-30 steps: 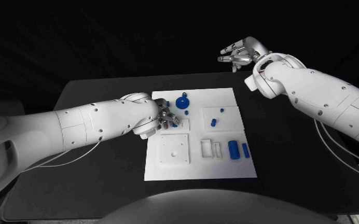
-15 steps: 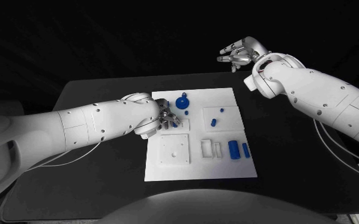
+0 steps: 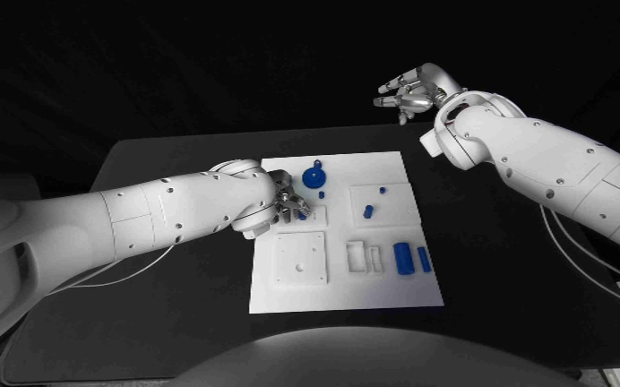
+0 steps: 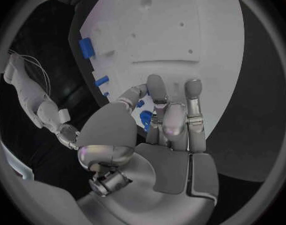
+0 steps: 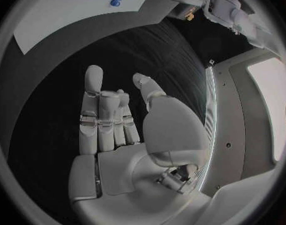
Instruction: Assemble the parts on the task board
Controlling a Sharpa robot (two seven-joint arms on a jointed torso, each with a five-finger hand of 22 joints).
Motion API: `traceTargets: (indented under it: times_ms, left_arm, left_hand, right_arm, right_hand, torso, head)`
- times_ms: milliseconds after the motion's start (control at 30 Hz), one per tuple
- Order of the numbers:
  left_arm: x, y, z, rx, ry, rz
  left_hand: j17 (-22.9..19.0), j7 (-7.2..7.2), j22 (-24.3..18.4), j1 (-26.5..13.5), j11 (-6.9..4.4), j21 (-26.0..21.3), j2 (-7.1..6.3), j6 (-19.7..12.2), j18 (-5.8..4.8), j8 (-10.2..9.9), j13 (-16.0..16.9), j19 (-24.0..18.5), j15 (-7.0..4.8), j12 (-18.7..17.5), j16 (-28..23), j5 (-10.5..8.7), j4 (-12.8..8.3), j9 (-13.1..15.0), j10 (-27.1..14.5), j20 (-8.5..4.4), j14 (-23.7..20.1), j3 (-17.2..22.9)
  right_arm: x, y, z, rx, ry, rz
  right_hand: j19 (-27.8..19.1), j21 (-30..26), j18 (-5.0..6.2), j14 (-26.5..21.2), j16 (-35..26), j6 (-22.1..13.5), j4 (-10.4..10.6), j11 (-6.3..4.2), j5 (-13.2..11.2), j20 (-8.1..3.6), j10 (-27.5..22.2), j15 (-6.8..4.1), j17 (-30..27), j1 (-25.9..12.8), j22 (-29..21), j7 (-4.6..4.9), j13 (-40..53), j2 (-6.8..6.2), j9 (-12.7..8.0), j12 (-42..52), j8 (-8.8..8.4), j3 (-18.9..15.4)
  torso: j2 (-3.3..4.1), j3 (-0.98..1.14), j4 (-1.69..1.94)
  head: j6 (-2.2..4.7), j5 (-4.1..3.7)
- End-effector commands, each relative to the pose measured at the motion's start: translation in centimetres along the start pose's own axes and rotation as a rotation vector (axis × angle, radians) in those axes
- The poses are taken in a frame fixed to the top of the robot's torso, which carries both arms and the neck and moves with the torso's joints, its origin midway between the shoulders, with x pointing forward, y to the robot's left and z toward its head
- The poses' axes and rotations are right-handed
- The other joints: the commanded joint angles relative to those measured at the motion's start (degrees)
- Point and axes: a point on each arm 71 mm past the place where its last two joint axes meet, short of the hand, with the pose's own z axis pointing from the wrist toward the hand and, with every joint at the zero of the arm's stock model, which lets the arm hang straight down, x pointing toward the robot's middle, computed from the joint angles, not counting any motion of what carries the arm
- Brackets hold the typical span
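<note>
The white board [image 3: 347, 235] lies mid-table [image 3: 168, 262]. On it the left hand [image 3: 287, 201] pinches a small blue part [image 4: 144, 119] between thumb and fingers, low over the board's left side. A round blue knob [image 3: 314, 176] sits just beyond that hand, and two blue bars [image 3: 414, 259] lie near the board's right edge. The right hand [image 3: 411, 93] is raised past the table's far edge, fingers apart, empty.

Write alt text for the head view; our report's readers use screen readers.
The robot's left hand hovers low over the white task board at its left edge, fingers closed around a small blue part. The right hand is raised beyond the table's far edge, open and holding nothing. More blue parts sit on the board.
</note>
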Motion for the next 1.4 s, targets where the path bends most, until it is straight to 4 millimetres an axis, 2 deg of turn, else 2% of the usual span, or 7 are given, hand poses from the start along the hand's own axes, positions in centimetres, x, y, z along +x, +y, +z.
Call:
traceTargets:
  times_ms: [33, 333, 567, 1067, 1200, 1333, 1400]
  left_arm:
    - [1.1, -0.2, 0.1, 0.011, 0.049, 0.022]
    - [1.0, -0.1, 0.1, 0.016, 0.040, 0.015]
    - [0.8, 0.1, 0.1, 0.016, 0.026, 0.008]
    - [0.4, 0.7, 0.1, 0.009, 0.009, -0.004]
    - [0.3, 0.9, 0.1, 0.010, 0.007, -0.005]
    - [0.3, 1.0, 0.0, 0.011, 0.008, -0.006]
    - [0.2, 1.1, -0.1, 0.011, 0.010, -0.008]
  left_hand:
    - [-0.29, -6.95, 0.96, 1.08, -1.79, -0.32, -0.30, 9.98, 0.85, 0.00, -0.10, 0.00, -0.15, -0.21, -0.46, -1.95, -1.11, 0.12, 1.31, 0.48, -0.36, 1.15]
    - [-0.80, -7.32, 0.96, 2.28, -1.94, -1.29, -4.04, 10.22, 0.47, -0.05, -0.16, 0.25, -0.26, -0.39, -0.74, -6.94, 7.14, -0.59, 1.36, 0.34, -0.52, -2.14]
    - [-1.01, -7.45, 1.01, 4.41, -1.91, -1.67, -6.09, 10.47, 0.37, -0.02, -0.23, 0.38, -0.37, -0.43, -0.82, -8.80, 12.65, -0.69, 1.32, 0.26, -0.60, -3.28]
    - [-1.16, -7.55, 1.04, 4.23, -1.92, -1.55, -7.62, 10.95, 0.70, 0.01, -0.20, 0.38, -0.45, -0.28, -0.77, -11.70, 17.50, -0.20, 1.31, 0.49, -0.71, -4.47]
    - [-1.26, -7.53, 1.02, 3.52, -1.89, -1.59, -8.08, 11.20, 0.72, 0.03, -0.20, 0.35, -0.47, -0.28, -0.81, -14.97, 18.66, -0.07, 1.31, 0.49, -0.75, -4.84]
    - [-1.27, -7.46, 1.05, 2.41, -1.86, -1.55, -8.80, 11.67, 0.72, 0.08, -0.17, 0.40, -0.43, -0.26, -0.79, -20.07, 20.90, 0.17, 1.31, 0.49, -0.73, -6.53]
    - [-1.30, -7.44, 1.03, 2.77, -1.84, -1.57, -8.25, 11.87, 0.72, 0.08, -0.16, 0.37, -0.42, -0.26, -0.81, -19.47, 22.12, 0.31, 1.31, 0.50, -0.73, -11.19]
  right_arm:
    - [0.1, 0.1, 0.0, -0.008, 0.012, -0.002]
    - [0.1, 0.1, 0.0, -0.008, 0.010, -0.002]
    - [0.0, 0.0, 0.0, -0.006, 0.011, -0.002]
    - [0.0, 0.0, -0.1, -0.004, 0.009, -0.003]
    - [-0.1, -0.1, -0.1, -0.003, 0.008, -0.004]
    - [-0.1, -0.1, -0.1, -0.003, 0.007, -0.004]
    - [-0.1, -0.1, -0.1, -0.002, 0.007, -0.004]
  right_hand:
    - [1.93, 0.05, 0.46, -0.06, -0.28, 0.31, 0.06, 0.05, 0.27, -0.08, -0.47, -0.35, -0.06, -0.37, -0.08, -0.10, -0.05, -0.04, -0.05, -0.24, -0.20, 0.36]
    - [1.93, 0.05, 0.46, -0.06, -0.28, 0.31, 0.06, 0.05, 0.27, -0.08, -0.47, -0.35, -0.06, -0.37, -0.08, -0.10, -0.05, -0.04, -0.05, -0.24, -0.20, 0.36]
    - [1.92, -0.01, 0.47, -0.10, -0.38, 0.20, 0.12, 0.07, 0.34, -0.06, -0.56, -0.34, -0.14, -0.42, -0.14, -0.08, -0.17, -0.11, -0.05, -0.35, -0.20, 0.24]
    - [1.92, -0.03, 0.44, -0.10, -0.37, 0.19, 0.32, 0.07, 0.43, -0.05, -0.52, -0.34, -0.13, -0.59, -0.16, -0.09, -0.18, -0.12, -0.04, -0.33, -0.20, 0.07]
    - [1.92, -0.04, 0.43, -0.10, -0.37, 0.18, 0.41, 0.07, 0.44, -0.05, -0.53, -0.33, -0.13, -0.67, -0.17, -0.10, -0.21, -0.15, -0.04, -0.35, -0.20, -0.02]
    - [1.92, -0.04, 0.43, -0.10, -0.37, 0.18, 0.41, 0.07, 0.44, -0.05, -0.53, -0.33, -0.13, -0.67, -0.17, -0.10, -0.21, -0.15, -0.04, -0.35, -0.20, -0.02]
    - [1.92, -0.04, 0.43, -0.10, -0.37, 0.18, 0.41, 0.07, 0.44, -0.05, -0.53, -0.33, -0.13, -0.67, -0.17, -0.10, -0.21, -0.15, -0.04, -0.35, -0.20, -0.02]
  torso:
    - [-0.02, -0.01, 0.02]
    - [-0.01, -0.03, 0.01]
    - [-0.02, -0.03, 0.03]
    - [-0.02, -0.05, 0.00]
    - [-0.02, -0.04, 0.03]
    - [-0.04, -0.02, 0.04]
    - [-0.04, -0.02, 0.05]
  head:
    - [0.00, -0.07]
    - [0.00, -0.08]
    - [0.00, -0.14]
    - [0.00, -0.14]
    - [0.00, -0.18]
    - [0.00, -0.13]
    - [0.00, -0.22]
